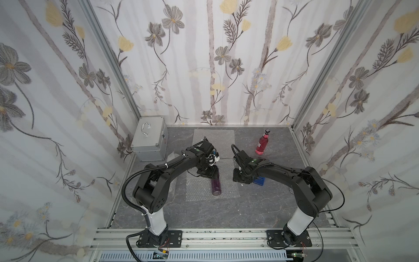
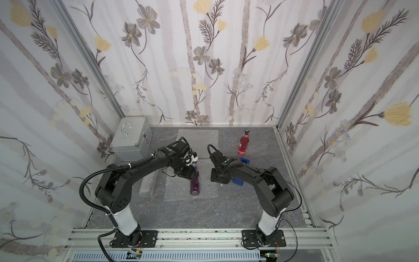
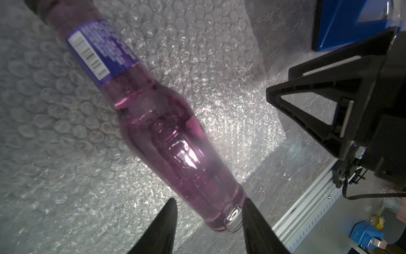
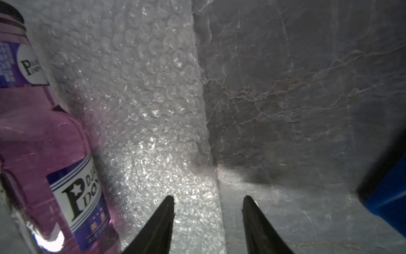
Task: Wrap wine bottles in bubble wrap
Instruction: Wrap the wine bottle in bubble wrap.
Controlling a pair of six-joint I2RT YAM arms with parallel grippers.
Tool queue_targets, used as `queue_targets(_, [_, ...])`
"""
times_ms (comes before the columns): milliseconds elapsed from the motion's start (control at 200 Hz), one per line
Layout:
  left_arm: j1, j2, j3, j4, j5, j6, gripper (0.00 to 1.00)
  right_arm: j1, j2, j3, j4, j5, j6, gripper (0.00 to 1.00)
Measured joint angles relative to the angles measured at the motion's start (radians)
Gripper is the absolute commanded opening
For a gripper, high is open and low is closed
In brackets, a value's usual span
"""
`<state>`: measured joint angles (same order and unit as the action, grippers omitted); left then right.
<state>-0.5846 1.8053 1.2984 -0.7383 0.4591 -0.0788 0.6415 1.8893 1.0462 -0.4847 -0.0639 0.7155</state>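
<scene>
One purple bottle (image 1: 216, 184) lies on the near bubble wrap (image 1: 229, 189), base toward the arm mounts, neck pointing away; my left gripper (image 3: 209, 199) is nearest, half-open over it, clamping nothing; my right gripper (image 4: 208, 196), parted and empty, hovers at the sheet's edge alongside.

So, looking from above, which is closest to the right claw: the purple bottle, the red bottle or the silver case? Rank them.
From the right claw:
1. Purple bottle, lying beside it on bubble wrap.
2. Red bottle, standing near the back wall.
3. Silver case, far back-left corner.
</scene>
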Motion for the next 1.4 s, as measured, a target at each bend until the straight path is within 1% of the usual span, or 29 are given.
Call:
queue_targets(125, [-0.001,0.032,0.0,-0.004,-0.022,0.0,0.44,-0.023,0.009,-0.048,0.071,-0.048,-0.006,0.51])
queue_targets(180, [-0.001,0.045,0.0,-0.006,-0.027,0.0,0.41,-0.027,0.012,-0.062,0.121,-0.074,-0.01,0.51])
queue_targets(355, [0.0,0.06,-0.003,0.0,0.008,-0.003,0.32,-0.027,0.061,-0.089,0.319,-0.214,-0.013,0.51])
queue_targets(520, [0.0,0.065,-0.01,0.006,0.038,-0.003,0.29,-0.027,0.087,-0.101,0.449,-0.323,-0.009,0.46])
queue_targets(620, [0.0,0.056,-0.028,0.021,0.043,0.001,0.28,-0.027,0.087,-0.109,0.465,-0.367,-0.001,0.44])
queue_targets(755, [0.004,0.039,-0.053,0.032,0.04,0.008,0.28,-0.027,0.071,-0.129,0.471,-0.418,0.018,0.48])
queue_targets(874, [0.013,0.029,-0.066,0.031,0.027,0.019,0.28,-0.027,0.05,-0.149,0.475,-0.465,0.025,0.46])
queue_targets(949, [0.021,0.034,-0.081,0.021,-0.053,0.019,0.27,-0.027,0.048,-0.156,0.485,-0.487,0.033,0.41])
queue_targets(1034, [0.025,0.045,-0.093,0.007,-0.092,0.019,0.27,-0.023,0.045,-0.168,0.495,-0.51,0.04,0.38])
queue_targets(1309, [0.03,0.049,-0.092,0.009,-0.126,0.02,0.27,-0.024,-0.017,-0.201,0.496,-0.517,0.051,0.38])
queue_targets(1364, [0.03,0.051,-0.089,0.008,-0.126,0.02,0.27,-0.024,-0.032,-0.201,0.496,-0.517,0.051,0.37])
queue_targets(1399, [0.03,0.051,-0.087,0.008,-0.126,0.02,0.27,-0.024,-0.04,-0.201,0.497,-0.517,0.051,0.34])
